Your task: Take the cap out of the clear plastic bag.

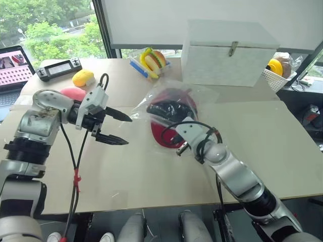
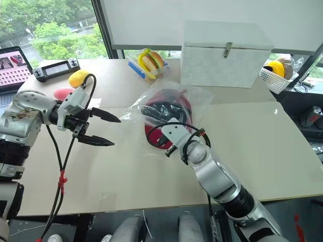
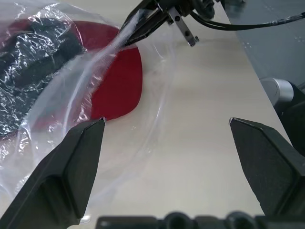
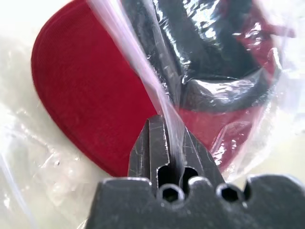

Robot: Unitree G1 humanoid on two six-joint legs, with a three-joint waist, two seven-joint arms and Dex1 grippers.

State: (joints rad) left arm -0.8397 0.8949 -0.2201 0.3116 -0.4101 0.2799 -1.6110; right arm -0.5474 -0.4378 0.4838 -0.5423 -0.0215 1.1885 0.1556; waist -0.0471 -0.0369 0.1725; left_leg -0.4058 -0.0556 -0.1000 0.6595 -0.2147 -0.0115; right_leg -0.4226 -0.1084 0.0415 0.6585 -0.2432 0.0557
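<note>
Film of the bag sits pinched in my clenched right tool; cap lies inside the bag on the counter; my left tool gapes nearby.

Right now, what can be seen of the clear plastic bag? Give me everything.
The clear plastic bag is thin, glossy, crinkled transparent film lying on the pale table, in front of the white lidded box. The red cap lies inside it, upside down with its black lining showing. The right gripper is shut on a fold of the film at the bag's near edge, pulling it into a taut ridge. The left gripper stands open beside it, apart.
</note>
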